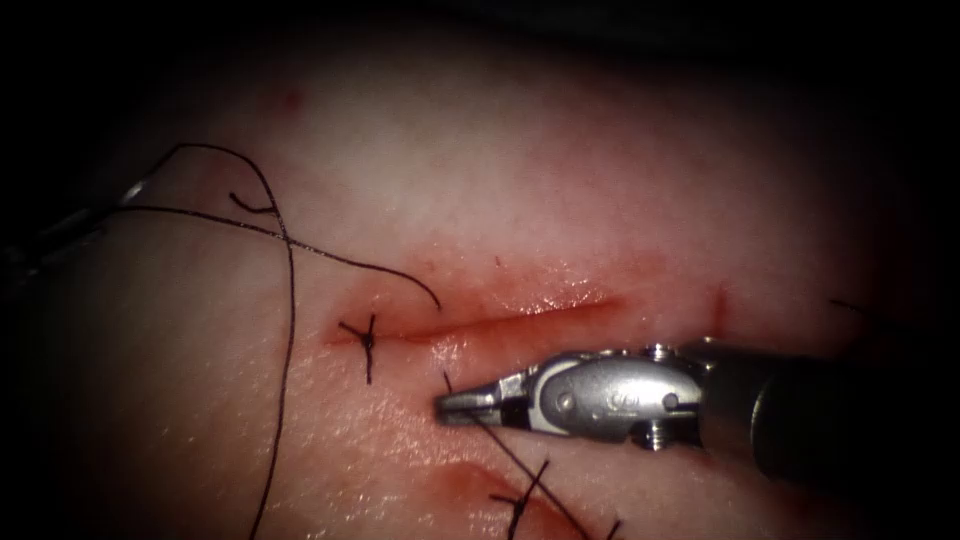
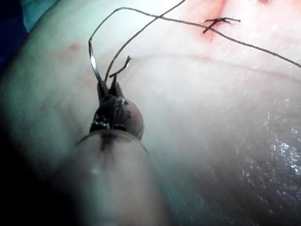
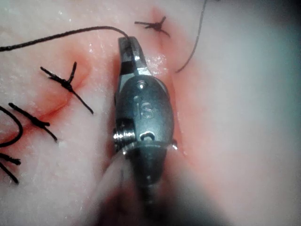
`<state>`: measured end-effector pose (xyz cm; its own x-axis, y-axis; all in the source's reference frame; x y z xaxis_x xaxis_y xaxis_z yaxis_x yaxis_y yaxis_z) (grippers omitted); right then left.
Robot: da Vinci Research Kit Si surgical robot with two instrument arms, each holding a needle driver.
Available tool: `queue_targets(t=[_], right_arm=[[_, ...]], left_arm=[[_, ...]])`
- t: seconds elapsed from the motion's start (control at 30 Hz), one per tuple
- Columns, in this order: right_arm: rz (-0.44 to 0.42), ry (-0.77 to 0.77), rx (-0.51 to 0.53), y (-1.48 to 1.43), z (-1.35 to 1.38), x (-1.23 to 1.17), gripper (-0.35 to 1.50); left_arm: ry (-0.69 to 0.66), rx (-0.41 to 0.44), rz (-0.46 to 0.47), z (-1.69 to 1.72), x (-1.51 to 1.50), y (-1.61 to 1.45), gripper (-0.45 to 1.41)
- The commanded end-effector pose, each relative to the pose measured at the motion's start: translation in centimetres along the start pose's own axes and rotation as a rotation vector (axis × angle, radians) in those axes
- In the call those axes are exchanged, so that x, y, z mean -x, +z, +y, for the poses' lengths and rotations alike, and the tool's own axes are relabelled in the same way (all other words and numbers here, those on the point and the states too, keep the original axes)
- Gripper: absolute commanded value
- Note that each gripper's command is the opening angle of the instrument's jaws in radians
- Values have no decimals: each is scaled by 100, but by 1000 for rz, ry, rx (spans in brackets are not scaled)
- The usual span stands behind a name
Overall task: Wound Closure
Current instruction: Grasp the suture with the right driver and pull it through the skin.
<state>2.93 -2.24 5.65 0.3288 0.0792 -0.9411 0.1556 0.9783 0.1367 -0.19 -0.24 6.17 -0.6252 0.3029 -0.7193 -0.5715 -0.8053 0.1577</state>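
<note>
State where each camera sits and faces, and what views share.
Endoscope: above and in front, facing the cut; right tool enters from the right, shut on thread.
Left wrist: on the left arm, looking along its shaft; left tool grips the needle, clear of the tissue.
Right wrist: on the right arm, looking along its shaft at the right tool.
Shared: the knotted stitch at the cut's left end, in all three.

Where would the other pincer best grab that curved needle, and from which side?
Probably on the bare silvery stretch of the needle between the left pincer, shut on one end, and the thread, coming crosswise from the cut side. It hangs clear of the tissue; the right pincer holds thread.
</note>
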Motion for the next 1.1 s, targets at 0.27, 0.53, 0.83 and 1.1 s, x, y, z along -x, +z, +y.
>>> queue_targets(t=[0.27, 0.53, 0.83, 1.1], right_arm=[[-25, -37, -94, -9, -50, -32, -35], [-45, -60, -133, -30, -92, -50, -35], [-32, -74, -218, -43, -134, -77, -35], [-40, -77, -283, -44, -159, -96, -35]], left_arm=[[1, -1, 2, 1, 0, 9, -45], [1, -1, 3, 1, 0, 10, -45], [1, -1, 3, 1, 1, 10, -45], [2, 1, 4, -1, 2, 9, -45]])
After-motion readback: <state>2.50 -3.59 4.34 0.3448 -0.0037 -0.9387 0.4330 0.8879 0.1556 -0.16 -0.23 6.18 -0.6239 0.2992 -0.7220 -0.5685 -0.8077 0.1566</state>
